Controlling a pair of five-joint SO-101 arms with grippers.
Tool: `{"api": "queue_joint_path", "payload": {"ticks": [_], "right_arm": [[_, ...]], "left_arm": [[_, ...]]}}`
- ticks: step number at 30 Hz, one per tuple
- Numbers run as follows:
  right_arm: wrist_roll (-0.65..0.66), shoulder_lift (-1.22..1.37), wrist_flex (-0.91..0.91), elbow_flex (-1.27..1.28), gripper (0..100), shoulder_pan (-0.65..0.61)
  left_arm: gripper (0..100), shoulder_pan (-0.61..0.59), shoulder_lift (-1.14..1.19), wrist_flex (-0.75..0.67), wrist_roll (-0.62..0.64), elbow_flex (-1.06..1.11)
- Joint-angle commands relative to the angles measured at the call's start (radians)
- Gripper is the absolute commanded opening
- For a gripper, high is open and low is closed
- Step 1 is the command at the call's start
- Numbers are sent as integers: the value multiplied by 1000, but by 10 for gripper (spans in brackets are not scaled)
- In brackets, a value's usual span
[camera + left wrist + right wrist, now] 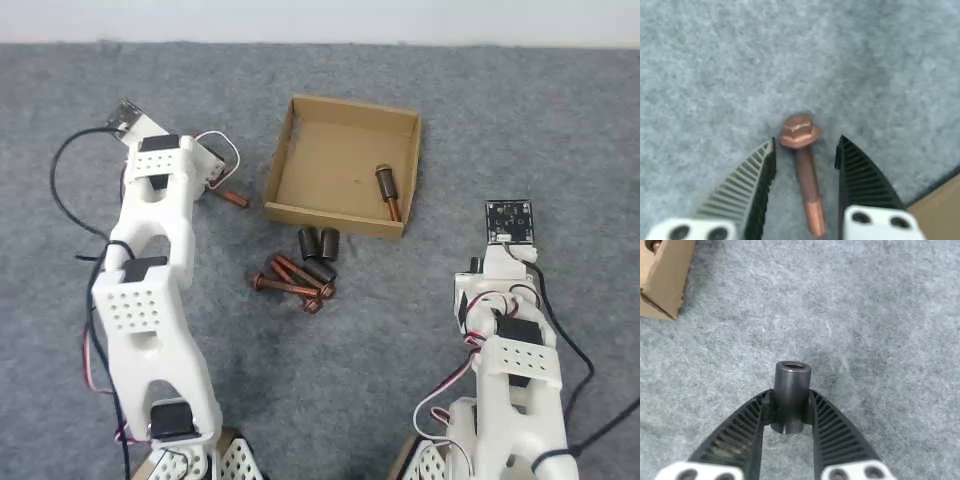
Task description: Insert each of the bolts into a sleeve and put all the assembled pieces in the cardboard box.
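Left fingers stand wide, one either side of a copper bolt lying flat on the grey counter. Neither pad looks to touch it; the hex head is level with the tips and the threaded end runs back toward the wrist. Right fingers are clamped on a black sleeve, held low on its body, with the open bore facing away from the wrist and clear of the pads. High view: the bolt lies just left of the cardboard box, at the tip of the left arm. The right arm sits well apart, beyond the box's right side. One assembled piece is in the box by its right wall. Three loose sleeves and three loose bolts lie just in front of the box. Judgement: the step in hand is picking up this bolt to mate with the held sleeve. Centre the fingers first, or one pad may land early and roll the bolt on the fuzzy surface. Close on the shank just behind the head, leaving the threaded end free. Lift straight, then turn the wrist to present the tip. Line the tip up with the bore squarely; a skewed approach would likely catch on the rim. The low hold on the sleeve may let it tilt under push, so feed gently.
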Motion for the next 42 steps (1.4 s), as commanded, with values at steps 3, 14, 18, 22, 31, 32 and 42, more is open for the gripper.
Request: {"api": "queue_joint_path", "payload": {"ticks": [3,14,18,22,31,32,42], "right_arm": [[12,-41,-24,-12,7,8],[12,-41,-24,-12,7,8],[11,-41,-24,-12,7,8],[11,-41,-24,-12,7,8],[11,-41,-25,-12,7,8],[11,-41,-25,-12,7,8],[11,-41,-25,-12,7,8]], "left_arm": [[48,-11,38,54,9,-143],[10,9,43,224,-75,-206],[10,44,43,368,-319,-277],[10,72,43,440,-497,-295],[10,72,-95,442,-545,-179],[10,74,-127,420,-545,-139],[11,86,-404,201,-545,245]]}}
